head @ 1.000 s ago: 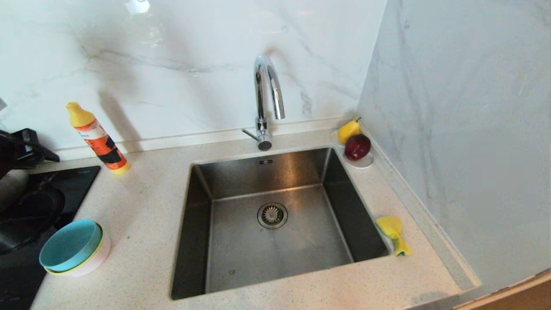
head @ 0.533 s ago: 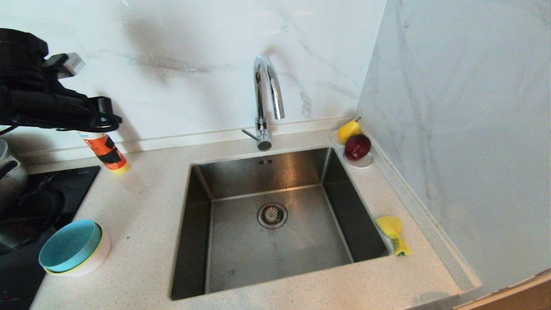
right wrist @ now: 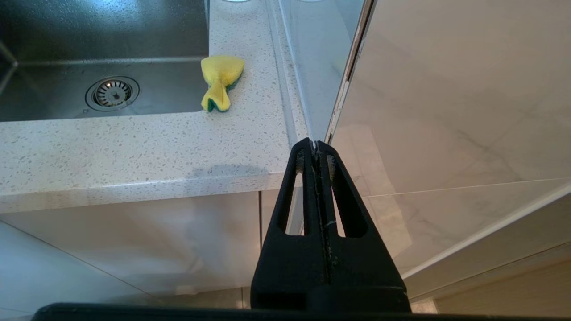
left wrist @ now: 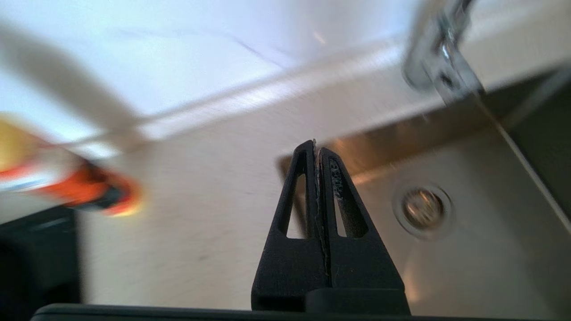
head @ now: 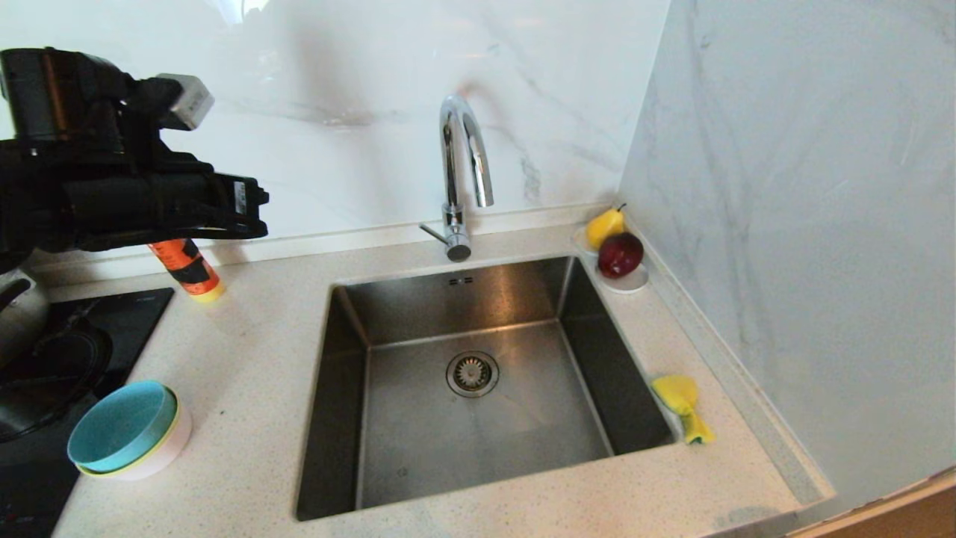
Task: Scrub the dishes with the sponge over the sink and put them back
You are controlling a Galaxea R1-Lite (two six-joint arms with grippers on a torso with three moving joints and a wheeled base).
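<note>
Since a second ago the left arm has swung up and in from the left edge; its gripper (head: 250,213) now hangs high over the counter (head: 254,373) left of the sink (head: 358,448), crossing in front of the bottle (head: 187,269). Its jaws are pressed together with nothing between them, as the left wrist view shows (left wrist: 317,149). Everything on the counter lies where it did. My reading: either the scrubbing has not begun or the arm is between steps, since it carries nothing and no dish is over the basin.

Nearest, at the counter's front left, the bowls (head: 127,430) sit nested in one stack beside the hob (head: 82,321): blue on top, a yellow rim under it, a pale one at the bottom, three in all. Across the sink, on its right rim, lies the one sponge (head: 681,403), crumpled, with a green edge showing. The right gripper (right wrist: 316,147) is parked below the counter's front edge, jaws closed and empty, with the sponge ahead of it.

Farther back stand one tap (head: 463,172), one bottle, and two saucers (head: 627,282) in the right corner holding one fruit each, a pear (head: 603,226) and an apple (head: 620,254). A pot (head: 19,317) shows partly at the left edge.
</note>
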